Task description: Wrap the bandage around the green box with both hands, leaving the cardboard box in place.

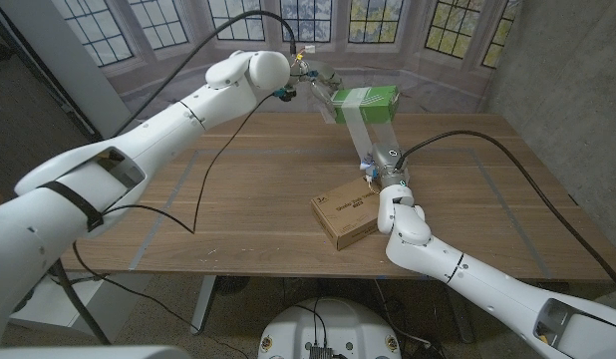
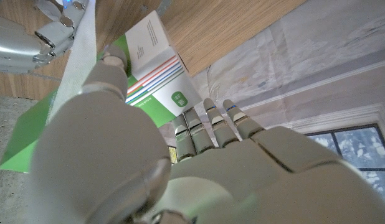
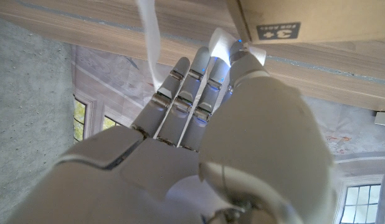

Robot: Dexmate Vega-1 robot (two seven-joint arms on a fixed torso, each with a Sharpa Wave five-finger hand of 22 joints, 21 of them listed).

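We count one green box [image 1: 365, 98], a smooth rectangular carton with white panels and coloured stripes, held in the air above the far side of the table by the left hand [image 1: 310, 80], whose fingers [image 2: 208, 127] grip it. One bandage [image 1: 360, 133], a thin, translucent white strip, runs taut from the box down towards 6 o'clock to the right hand [image 1: 384, 168]. In the right wrist view that hand's fingers [image 3: 191, 87] lie straight and close together, with the strip at their tips; we cannot tell whether they pinch it. One cardboard box [image 1: 348, 213], brown, matte and flat with a small printed mark, lies on the wooden table [image 1: 238, 189], just beside the right hand, at its 7 o'clock. The tabletop shows long grain and pale tape lines. One black cable [image 1: 203, 184] droops from the left arm across the boards at 9 o'clock of the cardboard box.
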